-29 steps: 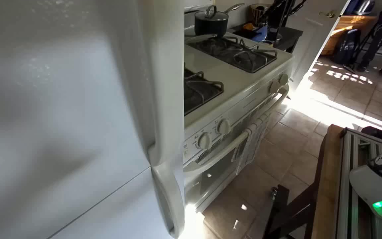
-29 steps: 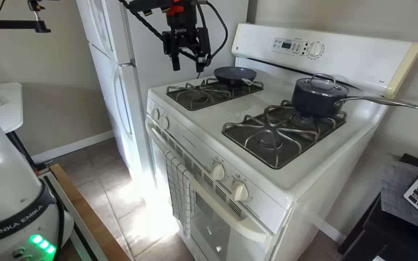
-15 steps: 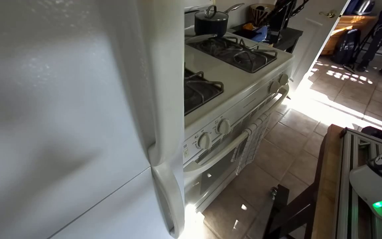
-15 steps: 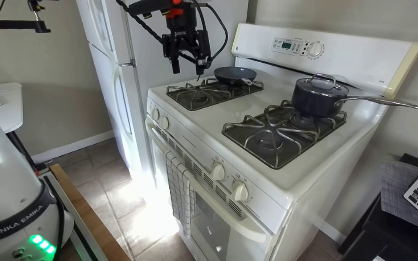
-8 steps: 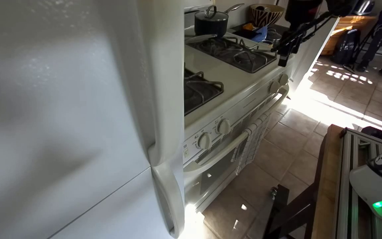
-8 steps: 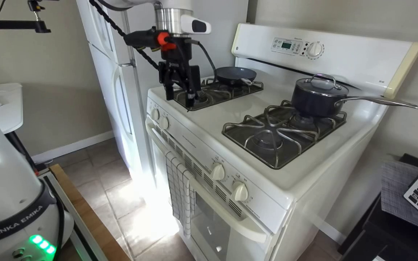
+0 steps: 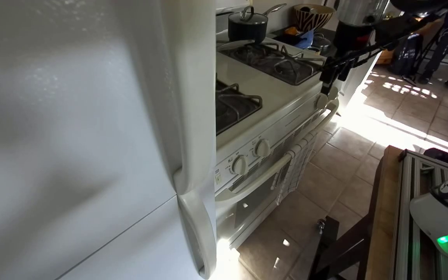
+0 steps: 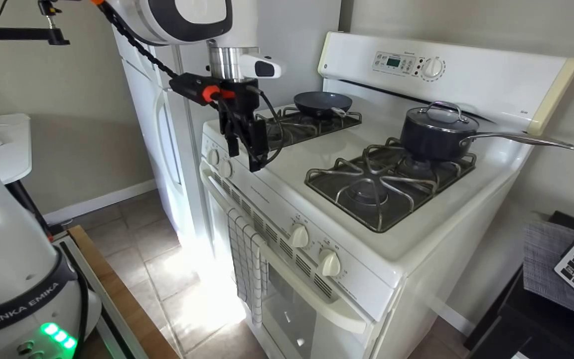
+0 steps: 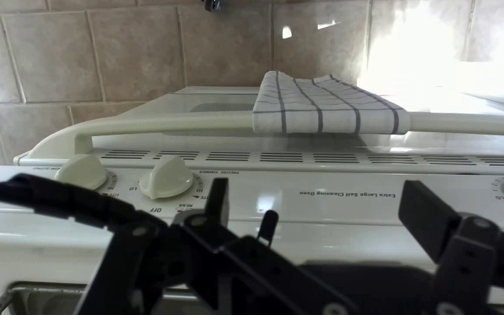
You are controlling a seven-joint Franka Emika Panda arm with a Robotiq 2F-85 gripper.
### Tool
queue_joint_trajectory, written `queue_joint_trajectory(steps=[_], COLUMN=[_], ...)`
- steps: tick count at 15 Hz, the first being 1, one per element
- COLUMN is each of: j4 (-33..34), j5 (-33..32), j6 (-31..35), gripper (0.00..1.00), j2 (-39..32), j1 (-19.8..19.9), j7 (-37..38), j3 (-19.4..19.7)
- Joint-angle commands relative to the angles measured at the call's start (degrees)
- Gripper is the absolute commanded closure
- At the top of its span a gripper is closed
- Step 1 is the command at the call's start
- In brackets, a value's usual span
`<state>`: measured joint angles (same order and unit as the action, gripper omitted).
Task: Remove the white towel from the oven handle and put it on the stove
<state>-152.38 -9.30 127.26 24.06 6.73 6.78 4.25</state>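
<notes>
Your gripper (image 9: 315,199) is released: in the wrist view its two blunt black fingers (image 9: 429,221) stand well apart, and you see the smooth white front panel (image 9: 256,188) of the stove (image 8: 312,152) through the gap. A ribbed black cable (image 9: 75,202) runs in beside one of them. In an exterior view the gripper points downward near the stove's front edge, apart from the towel.

The towel (image 9: 326,105) hangs over the oven handle (image 9: 173,122), below the front panel. You can see its soft white cloth, crossed by thin dark lines into a grid, lying flat along the bar and rippling lower down. The oven handle is a long, slim, rounded off-white bar that curves back to the door at its end. Rows of narrow slots (image 9: 228,156) run between it and the panel, where chunky off-white knobs (image 9: 166,179) stick out.

On the stove's top you have burner grates (image 8: 374,175) of thin, bent bars over dark recesses. A shallow, round, dark frying pan (image 8: 319,102) rests on one; a lidded dark pot (image 8: 434,137) with a long shiny handle rests on the other.

Farther out, you see mottled brown floor tiles (image 9: 136,48) with patches of glare, and a glossy white fridge (image 7: 72,116) beside the stove.
</notes>
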Motion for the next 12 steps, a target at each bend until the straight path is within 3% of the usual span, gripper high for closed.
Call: queue_joint_trajectory(steps=[1,7,8,12], j4=[-1.14,-8.42,-5.39,-5.81], j5=[-1.15,2.09,3.32,7.37], j6=[3.32,3.56,4.12,12.08], gripper=[0.00,0.00,0.00,0.00], j2=[-0.46,0.73,-2.37,-6.23], j1=[1.78,3.46,3.25,2.83], j7=[2.70,6.82,6.52,5.76], j3=[-0.79,0.13,0.47,1.11])
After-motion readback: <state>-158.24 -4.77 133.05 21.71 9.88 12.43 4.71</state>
